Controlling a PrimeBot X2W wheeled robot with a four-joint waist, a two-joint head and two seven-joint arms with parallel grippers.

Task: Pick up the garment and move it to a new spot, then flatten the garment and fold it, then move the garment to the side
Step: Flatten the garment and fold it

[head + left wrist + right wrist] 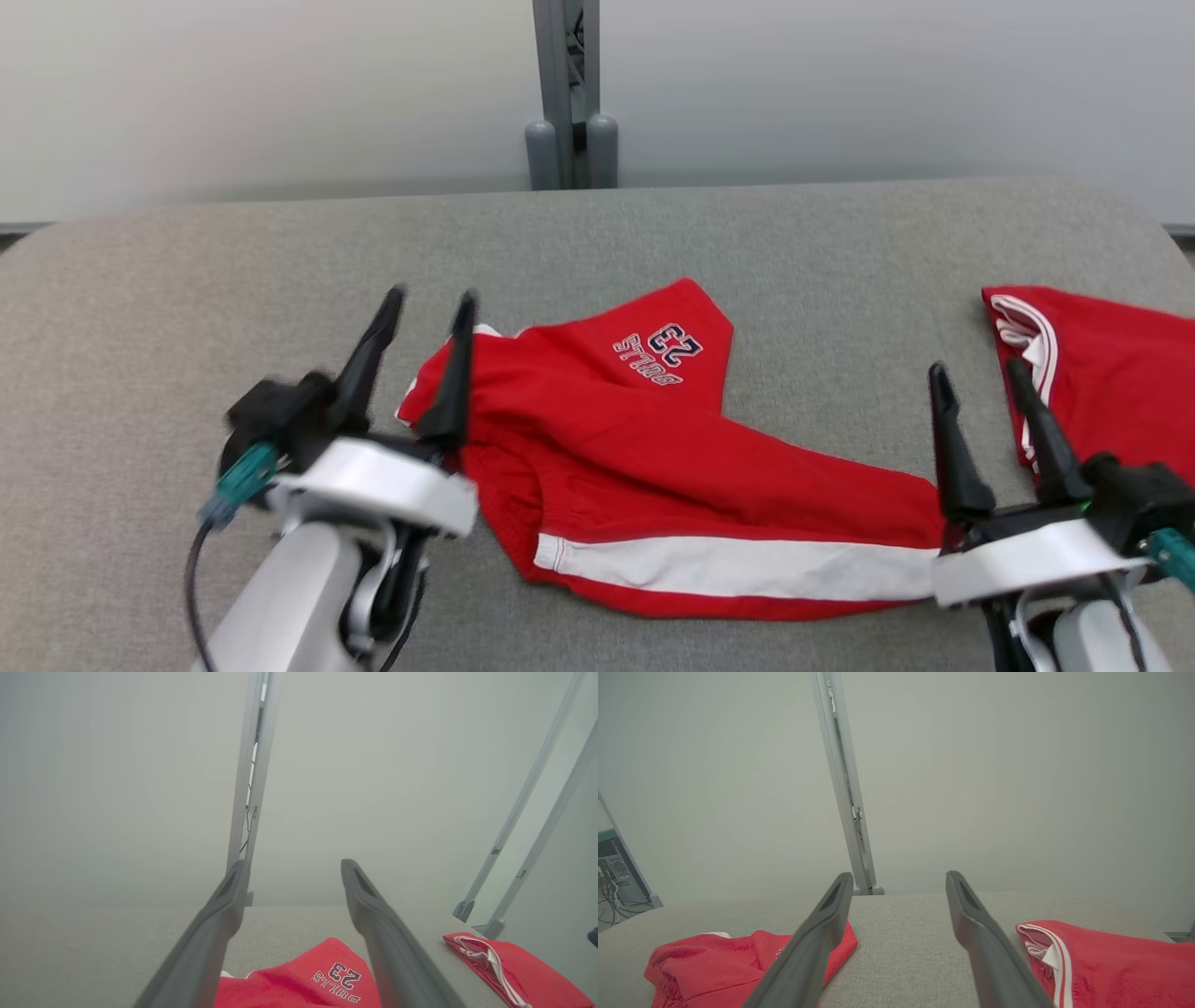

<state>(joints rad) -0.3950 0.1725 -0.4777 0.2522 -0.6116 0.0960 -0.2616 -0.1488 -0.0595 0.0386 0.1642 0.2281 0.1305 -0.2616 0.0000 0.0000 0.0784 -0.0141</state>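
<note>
A red garment (644,448) with a white side stripe and a "BULLS 23" print lies crumpled on the grey table (140,308), middle of the head view. Its printed part (336,977) lies low between my left fingers in the left wrist view. The same garment (714,961) lies at the lower left in the right wrist view. My left gripper (429,303) hovers open over the garment's left end, holding nothing. At the garment's right end my right gripper (976,373) is open and empty too.
A second red garment (1102,373) with white trim lies at the table's right edge, just beyond my right gripper, and it appears as red cloth (1106,961) in the right wrist view. A grey post (569,93) stands behind the table against a pale wall.
</note>
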